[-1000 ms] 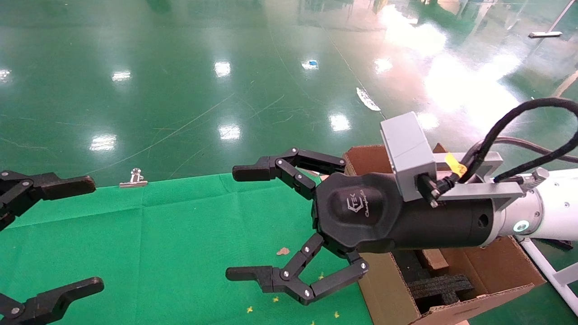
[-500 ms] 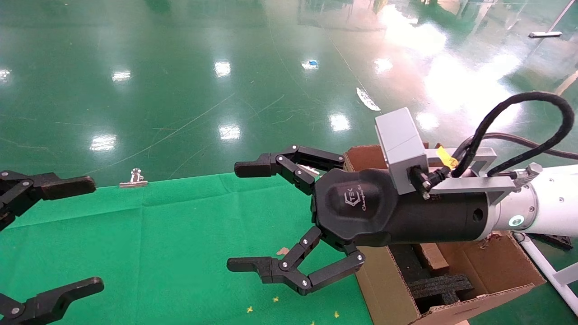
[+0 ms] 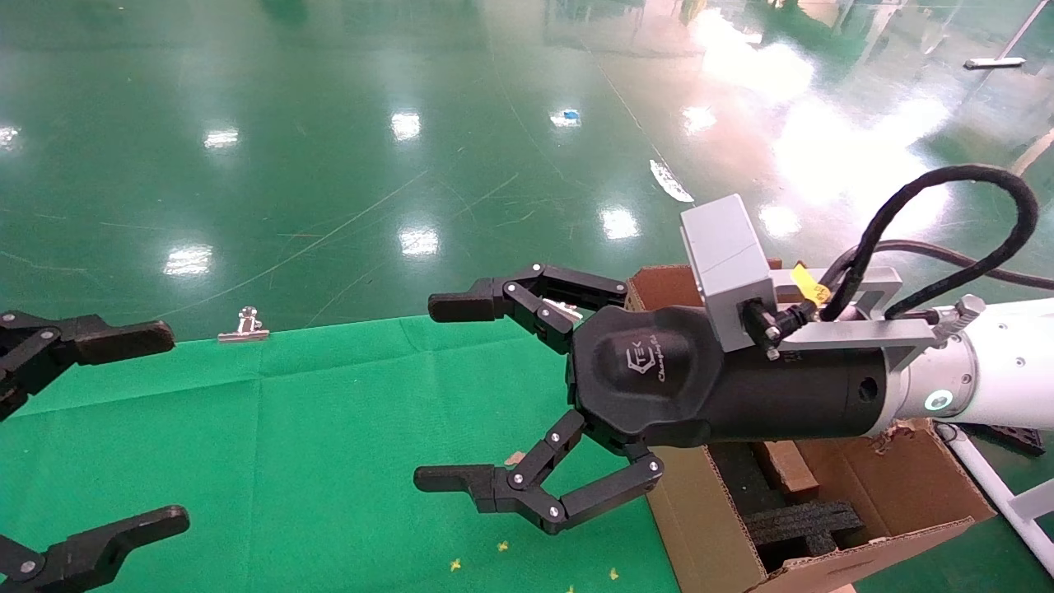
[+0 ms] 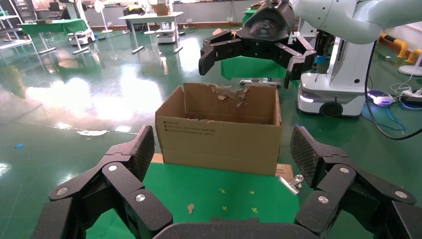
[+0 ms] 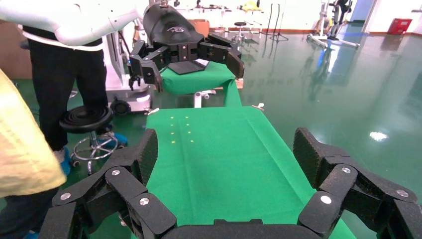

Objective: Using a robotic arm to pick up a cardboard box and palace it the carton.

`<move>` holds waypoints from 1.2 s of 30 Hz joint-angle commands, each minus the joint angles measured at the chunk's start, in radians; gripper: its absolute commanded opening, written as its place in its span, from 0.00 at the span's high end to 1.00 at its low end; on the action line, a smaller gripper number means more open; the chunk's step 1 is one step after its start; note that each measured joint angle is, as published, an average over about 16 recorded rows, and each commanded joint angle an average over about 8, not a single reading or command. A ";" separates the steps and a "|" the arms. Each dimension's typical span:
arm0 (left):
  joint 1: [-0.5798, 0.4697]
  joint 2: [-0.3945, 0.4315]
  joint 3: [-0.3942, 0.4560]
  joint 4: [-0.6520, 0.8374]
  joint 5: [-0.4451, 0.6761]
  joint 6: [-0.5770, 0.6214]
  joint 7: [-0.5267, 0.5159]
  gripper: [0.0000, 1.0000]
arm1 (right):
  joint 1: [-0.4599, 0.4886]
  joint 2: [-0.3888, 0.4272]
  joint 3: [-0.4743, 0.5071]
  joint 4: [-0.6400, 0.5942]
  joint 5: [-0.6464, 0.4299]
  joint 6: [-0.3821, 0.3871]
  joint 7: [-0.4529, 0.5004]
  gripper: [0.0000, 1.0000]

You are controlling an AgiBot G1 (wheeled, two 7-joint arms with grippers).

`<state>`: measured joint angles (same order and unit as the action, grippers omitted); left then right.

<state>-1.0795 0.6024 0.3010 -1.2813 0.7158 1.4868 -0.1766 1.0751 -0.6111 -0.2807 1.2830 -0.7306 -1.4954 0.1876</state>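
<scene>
The carton [image 3: 897, 494] stands off the right end of the green table [image 3: 313, 445], its flaps torn and black foam [image 3: 803, 523] inside. A small brown cardboard box [image 3: 788, 468] stands in it beside the foam, partly hidden by the robotic arm [image 3: 1005, 379]. My right gripper [image 3: 443, 392] hovers open and empty over the table's right part, just left of the carton. In the left wrist view the carton [image 4: 219, 142] shows its printed side, with the right gripper [image 4: 249, 64] above it. My left gripper [image 3: 163, 427] hangs open and empty at the table's left end.
A silver binder clip [image 3: 243, 331] grips the cloth's far edge, and another clip [image 4: 291, 183] sits near the carton. Small yellow marks [image 3: 502, 545] dot the cloth. A person [image 5: 30, 149] and a black stool [image 5: 87, 119] stand beyond the table's left end.
The right arm's wrist has barely moved; its fingers have stayed open. The left gripper has not moved.
</scene>
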 commanded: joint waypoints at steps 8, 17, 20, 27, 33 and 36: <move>0.000 0.000 0.000 0.000 0.000 0.000 0.000 0.00 | 0.002 0.000 -0.002 -0.002 -0.001 0.001 0.000 0.00; 0.000 0.000 0.000 0.000 0.000 0.000 0.000 0.00 | 0.002 0.000 -0.003 -0.002 -0.001 0.001 0.001 0.00; 0.000 0.000 0.000 0.000 0.000 0.000 0.000 0.00 | 0.003 0.000 -0.003 -0.002 -0.001 0.001 0.001 0.00; 0.000 0.000 0.000 0.000 0.000 0.000 0.000 0.00 | 0.003 0.000 -0.003 -0.003 -0.001 0.001 0.001 0.00; 0.000 0.000 0.000 0.000 0.000 0.000 0.000 0.00 | 0.003 0.000 -0.004 -0.003 -0.001 0.001 0.001 0.00; 0.000 0.000 0.000 0.000 0.000 0.000 0.000 0.00 | 0.004 0.000 -0.004 -0.003 -0.001 0.001 0.001 0.00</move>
<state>-1.0795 0.6024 0.3010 -1.2813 0.7158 1.4868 -0.1766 1.0786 -0.6112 -0.2844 1.2798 -0.7321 -1.4942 0.1882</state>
